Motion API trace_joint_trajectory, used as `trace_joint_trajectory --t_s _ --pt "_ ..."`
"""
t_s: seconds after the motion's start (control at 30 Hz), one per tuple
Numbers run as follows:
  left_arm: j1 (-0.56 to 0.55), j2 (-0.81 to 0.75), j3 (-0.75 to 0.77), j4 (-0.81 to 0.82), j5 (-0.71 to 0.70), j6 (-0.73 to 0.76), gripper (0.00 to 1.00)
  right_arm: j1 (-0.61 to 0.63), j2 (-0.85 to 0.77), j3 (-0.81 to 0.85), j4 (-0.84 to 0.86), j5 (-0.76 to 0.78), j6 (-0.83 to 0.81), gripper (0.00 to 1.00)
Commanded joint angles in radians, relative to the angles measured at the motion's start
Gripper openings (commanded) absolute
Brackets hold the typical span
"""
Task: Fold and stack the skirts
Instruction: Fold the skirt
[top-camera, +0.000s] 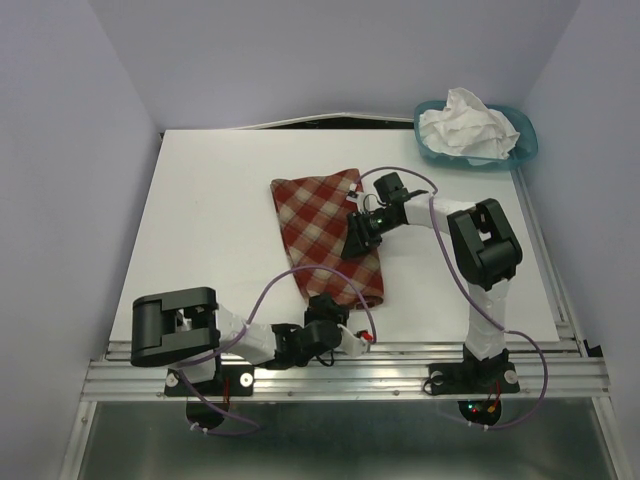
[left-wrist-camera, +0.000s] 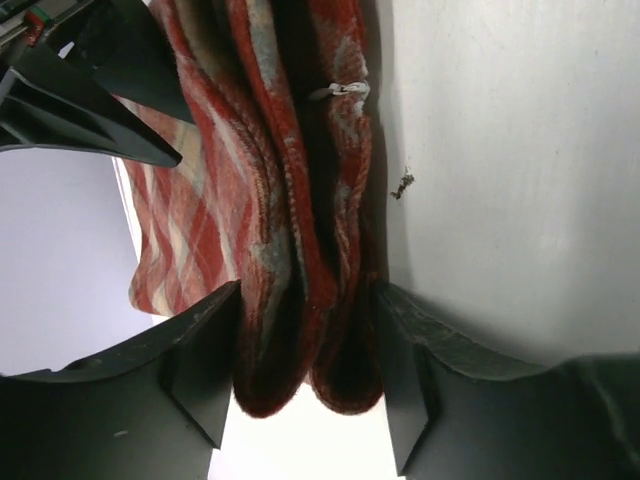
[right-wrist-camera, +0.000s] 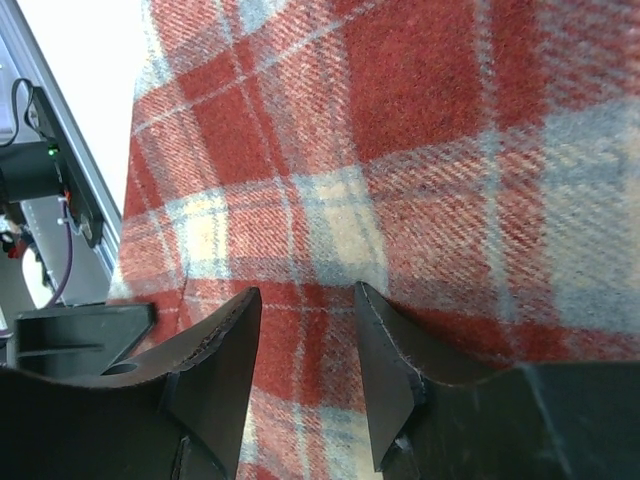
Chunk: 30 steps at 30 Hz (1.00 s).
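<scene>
The red-and-cream plaid skirt (top-camera: 318, 225) lies flat in the middle of the white table (top-camera: 210, 220). My left gripper (top-camera: 335, 318) is at its near edge. In the left wrist view the left gripper (left-wrist-camera: 308, 300) is closing on bunched folds of the plaid skirt (left-wrist-camera: 200, 230), with cloth filling the gap between the fingers. My right gripper (top-camera: 357, 240) is over the skirt's right side. In the right wrist view the right gripper (right-wrist-camera: 307, 295) is open, its tips just above or on the plaid skirt (right-wrist-camera: 400, 130). The white skirt (top-camera: 465, 122) lies crumpled in the teal basket.
The teal basket (top-camera: 528, 145) stands at the table's far right corner. A metal rail (top-camera: 350, 372) runs along the near edge, with both arm bases on it. Purple cables loop beside both arms. Lilac walls close in the table on three sides.
</scene>
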Motion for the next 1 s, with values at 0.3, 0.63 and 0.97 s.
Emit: trace_joint_trajectory --t_s 0.3,0.63,0.97 --pt "0.024 -0.145 0.08 -0.206 -0.004 -0.141 0.05 0.026 0.025 -0.085 -0.04 0.098 -0.064 0.48" --pt "0.059 -0.256 0.185 -0.471 0.134 -0.318 0.0 0.027 -0.029 -0.1 -0.074 0.108 -0.099 0.48" --pt "0.07 -0.303 0.246 -0.616 0.301 -0.344 0.0 0.036 -0.123 -0.008 -0.152 0.106 -0.133 0.57"
